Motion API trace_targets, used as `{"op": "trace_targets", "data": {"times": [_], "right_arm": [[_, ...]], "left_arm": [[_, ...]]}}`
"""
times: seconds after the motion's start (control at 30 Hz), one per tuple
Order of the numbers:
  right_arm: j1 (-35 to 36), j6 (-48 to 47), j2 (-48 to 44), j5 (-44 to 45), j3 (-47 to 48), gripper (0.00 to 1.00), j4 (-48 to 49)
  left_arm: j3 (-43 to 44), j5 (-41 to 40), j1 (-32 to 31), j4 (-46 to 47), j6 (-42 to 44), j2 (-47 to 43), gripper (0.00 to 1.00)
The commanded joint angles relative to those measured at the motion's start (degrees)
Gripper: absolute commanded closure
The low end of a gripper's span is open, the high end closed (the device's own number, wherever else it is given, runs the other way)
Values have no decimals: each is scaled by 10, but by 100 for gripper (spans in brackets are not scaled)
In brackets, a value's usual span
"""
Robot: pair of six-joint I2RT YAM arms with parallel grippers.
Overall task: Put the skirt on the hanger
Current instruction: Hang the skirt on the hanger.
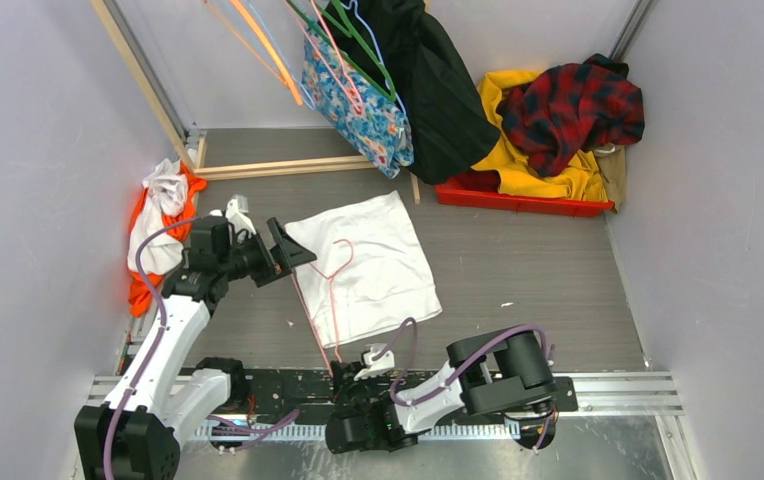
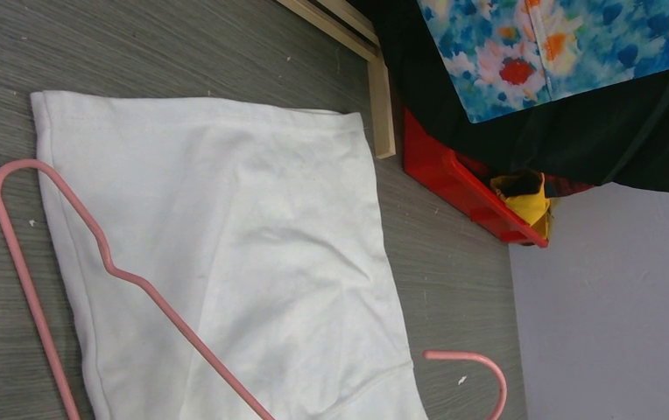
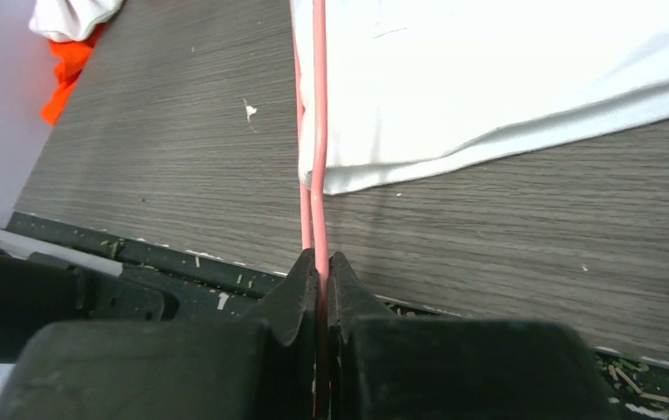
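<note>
Tabletop (image 1: 518, 270) of grey wood grain is filling the middle of the top view. At top centre the black coat (image 1: 443, 100) is hanging, and the skirt (image 1: 363, 105) is hanging just left of it and touching it. The skirt's long axis is running from upper left to lower right, and its lowest corner is pointing down-right toward the table. At frame centre the white garment (image 1: 373, 270) is lying flat, its top corner close to the skirt. Along its left edge the pink hanger (image 3: 319, 105) is stretching up from bottom centre, hook end toward frame centre. The right gripper (image 3: 320, 262) is pinching the hanger's wire, jaws pressed together on it. The left gripper (image 1: 293, 255) is hovering by the garment's upper-left corner, jaws spread wide, gripping nothing.
</note>
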Motion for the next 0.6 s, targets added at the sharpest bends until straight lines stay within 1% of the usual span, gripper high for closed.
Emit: {"op": "trace_targets", "data": {"times": [0.0,0.13,0.27,0.33,0.4,0.57], "right_arm": [[-13,-9,16,22,27,99,-15],[-27,-24,31,3,25,99,16],[-41,-26,38,6,30,99,8],[-45,-69,48,7,45,99,20],[-55,-76,59,1,64,99,2],[-72,-35,66,7,85,99,-66]], "left_arm": [[15,5,3,21,-2,-2,1],[19,5,3,25,-2,3,1],[13,7,3,32,-5,2,2],[11,6,3,33,-4,1,2],[10,6,3,35,-3,2,2],[9,9,3,35,-1,3,2]]}}
